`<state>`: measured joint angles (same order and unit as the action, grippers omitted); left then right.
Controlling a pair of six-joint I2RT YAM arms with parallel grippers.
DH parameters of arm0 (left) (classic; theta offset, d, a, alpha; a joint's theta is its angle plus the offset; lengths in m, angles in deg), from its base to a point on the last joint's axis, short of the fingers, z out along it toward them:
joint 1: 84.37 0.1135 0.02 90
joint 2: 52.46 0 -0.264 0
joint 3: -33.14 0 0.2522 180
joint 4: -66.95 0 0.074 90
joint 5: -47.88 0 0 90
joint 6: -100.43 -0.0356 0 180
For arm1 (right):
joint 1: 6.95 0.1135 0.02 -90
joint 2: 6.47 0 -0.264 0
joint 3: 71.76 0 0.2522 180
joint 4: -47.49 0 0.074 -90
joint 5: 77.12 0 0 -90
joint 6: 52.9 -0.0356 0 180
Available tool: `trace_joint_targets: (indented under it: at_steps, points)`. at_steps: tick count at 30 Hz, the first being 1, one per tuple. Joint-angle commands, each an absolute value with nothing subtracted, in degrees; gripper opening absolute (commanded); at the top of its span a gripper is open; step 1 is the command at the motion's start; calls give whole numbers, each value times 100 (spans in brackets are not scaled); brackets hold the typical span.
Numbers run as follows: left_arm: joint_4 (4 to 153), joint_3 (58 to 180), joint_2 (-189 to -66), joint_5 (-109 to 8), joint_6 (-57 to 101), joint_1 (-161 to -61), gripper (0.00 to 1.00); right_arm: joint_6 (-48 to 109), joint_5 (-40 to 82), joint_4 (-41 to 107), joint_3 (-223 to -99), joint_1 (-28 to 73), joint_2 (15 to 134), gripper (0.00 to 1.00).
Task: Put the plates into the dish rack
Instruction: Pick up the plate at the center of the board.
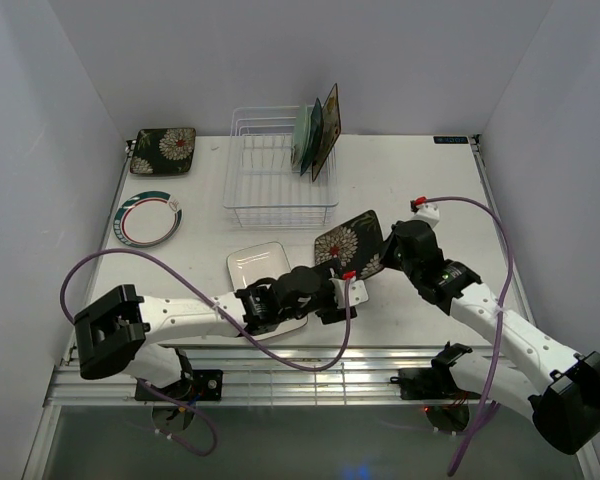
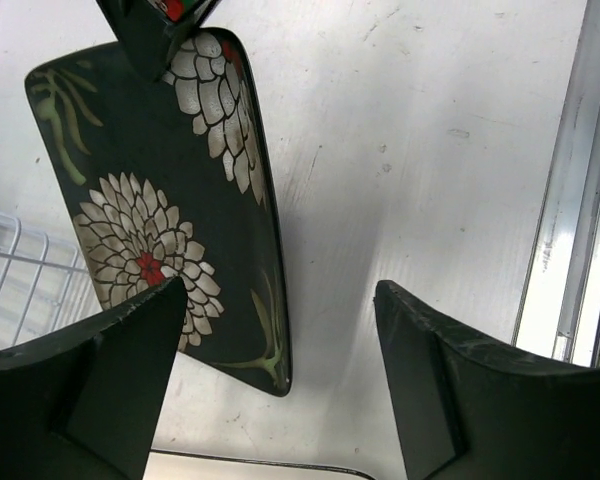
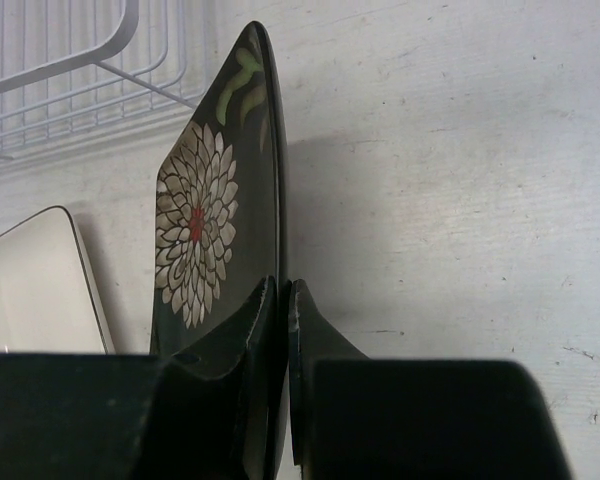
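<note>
Dark square floral plate [image 3: 205, 230] tilted on edge toward the worktop's [image 3: 460, 150] front edge.
Rim pinched tight in the right jaws; left jaws wide apart alongside, gripping nothing.

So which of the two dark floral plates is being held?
The near plate, by the dish rack, pinched in the right jaws; the far-left plate lies flat, untouched.

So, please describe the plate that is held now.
Find the white wire dish rack on the table. Off its near right corner is a dark square floral plate. Its twin lies in the far left corner; this one is pinched by the right gripper.
</note>
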<state>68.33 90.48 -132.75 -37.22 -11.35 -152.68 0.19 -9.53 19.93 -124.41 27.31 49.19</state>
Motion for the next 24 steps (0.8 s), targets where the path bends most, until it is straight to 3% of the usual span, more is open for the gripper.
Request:
trace_joint_targets:
  at_steps: [1,5,12,17,24]
  points:
    - [6559,9094,-13445,-3466,-1250,-15301,82,-342,-944,2898,-13008,2768,4759,8]
    - [6533,9155,-13639,-3448,-1268,-15301,74,-360,-927,2898,-13034,2768,4750,8]
    - [6471,9340,-13982,-3106,-1295,-15301,73,-395,-865,2784,-13122,2803,4741,8]
    - [6436,9436,-14105,-3044,-1365,-15301,65,-421,-883,2679,-13175,2829,4706,8]
    - [6331,9577,-14351,-2885,-1523,-15301,34,-430,-953,2608,-13158,2856,4662,8]
